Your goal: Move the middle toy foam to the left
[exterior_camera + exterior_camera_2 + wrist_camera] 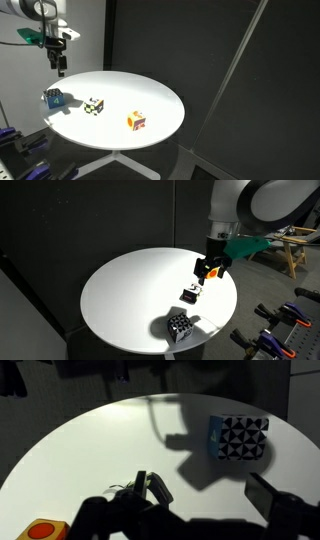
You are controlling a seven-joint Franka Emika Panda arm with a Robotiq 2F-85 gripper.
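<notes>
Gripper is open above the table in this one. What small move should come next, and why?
Probably no descent: back the gripper up and away. It hangs open and empty, high over the table, and the blue-and-white foam cube stands at the end of the row, with the checkered cube between it and the orange cube. It looks already placed.

1. No word, number, brand or sign can be read in any of the views.
2. The blue-and-white foam (238,438) cube bears black triangles on a white face in the wrist view (a pattern, not lettering).
3. The checkered cube (94,105) shows dark and light squares in an exterior view.
4. The orange cube (136,121) carries coloured marks on one face, too small to tell whether they form a character.
</notes>
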